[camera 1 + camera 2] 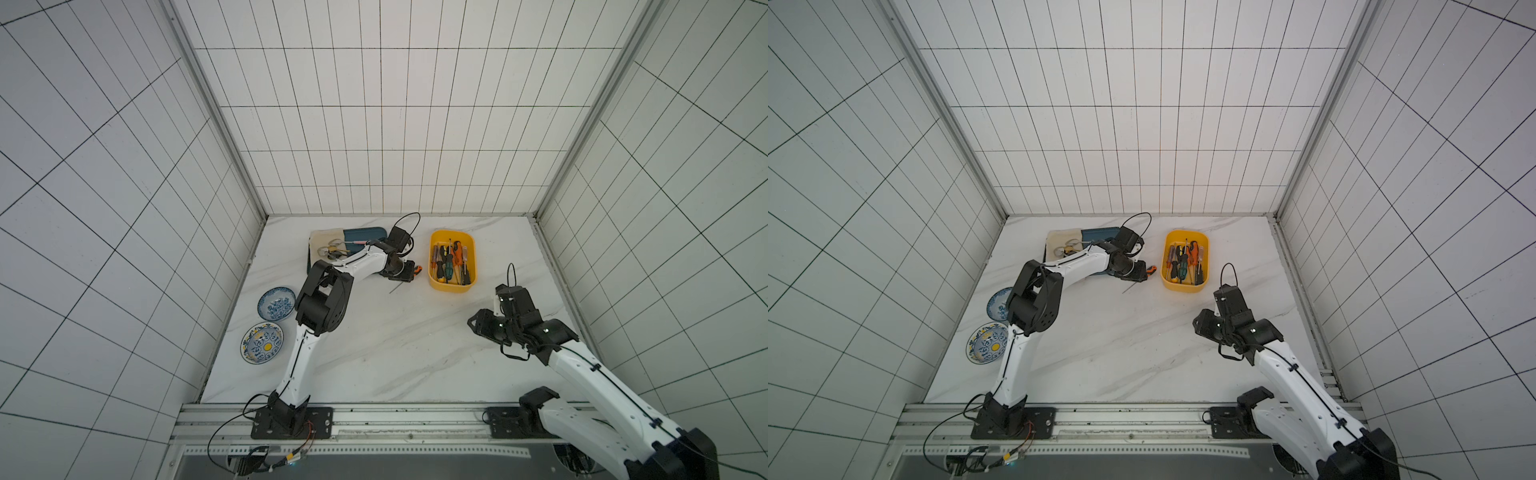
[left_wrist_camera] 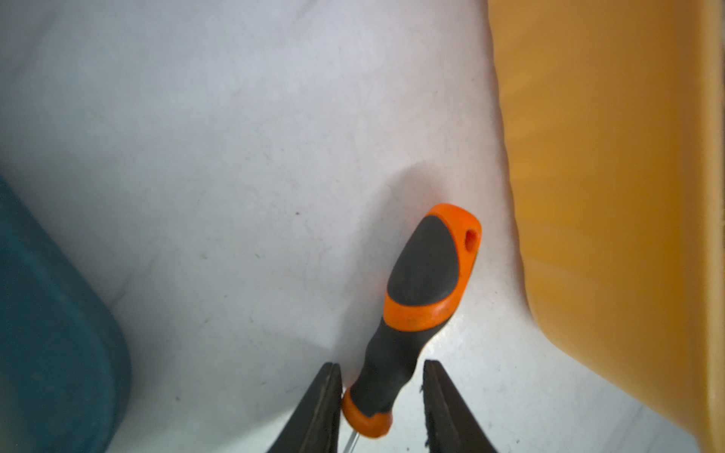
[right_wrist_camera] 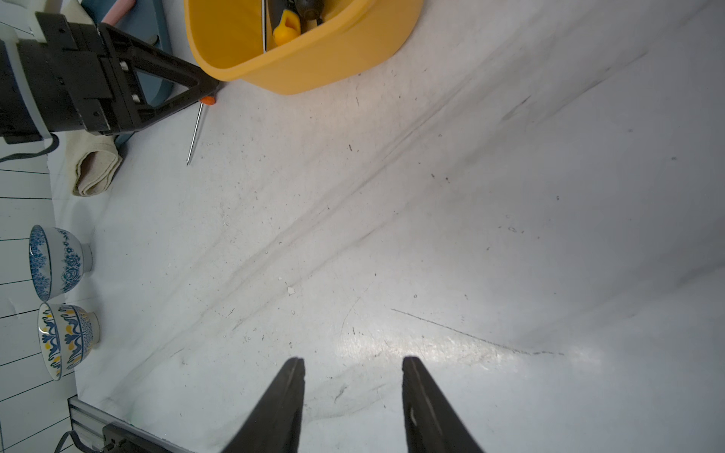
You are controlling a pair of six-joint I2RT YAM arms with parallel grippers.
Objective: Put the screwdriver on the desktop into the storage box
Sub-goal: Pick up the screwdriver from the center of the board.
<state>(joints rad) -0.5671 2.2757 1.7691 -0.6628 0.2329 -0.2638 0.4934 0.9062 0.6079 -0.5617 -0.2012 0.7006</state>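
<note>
An orange-and-black screwdriver [image 2: 423, 274] lies on the white marble desktop [image 1: 395, 353], just left of the yellow storage box [image 1: 453, 286]. My left gripper [image 2: 382, 364] is low over the desktop and straddles the thin end of the handle. One finger touches the orange collar, while a gap shows at the other, so the jaws are open. Both top views show only the handle's orange end [image 1: 418, 270] [image 1: 1151, 270] past the gripper. The bare shaft [image 3: 195, 133] points away from the box. My right gripper [image 3: 353, 359] hangs open over bare desktop with nothing between its fingers.
Several screwdrivers lie in the storage box [image 1: 1183, 287]. A dark blue tray [image 1: 365, 235] and a folded cloth [image 1: 326, 239] with small tools lie behind the left arm. Two patterned bowls [image 1: 276, 303] [image 1: 262, 343] stand at the left edge. The right arm [image 1: 523, 324] is at the near right.
</note>
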